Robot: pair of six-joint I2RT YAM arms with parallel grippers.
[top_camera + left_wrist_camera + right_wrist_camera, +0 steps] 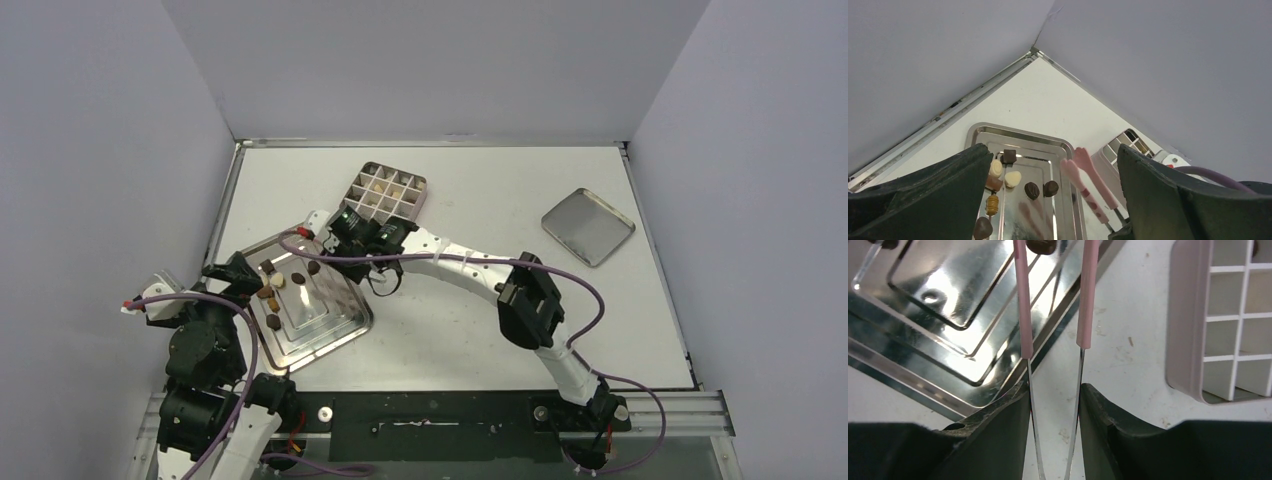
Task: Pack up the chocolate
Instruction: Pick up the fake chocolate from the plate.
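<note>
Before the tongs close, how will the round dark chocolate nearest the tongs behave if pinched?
Rounded and lying on a glossy tray, the chocolate will probably roll or skid. It looks tiny, so likely very light. The thin tongs in the right end effector may flex, so it could slip out.

Eight chocolates point(1032, 190) sit on one stepped tray point(330, 325), with more in one gridded tin point(422, 186). There is one silver lid point(588, 226) and one pair of pink-tipped tweezers point(1023, 300).
</note>
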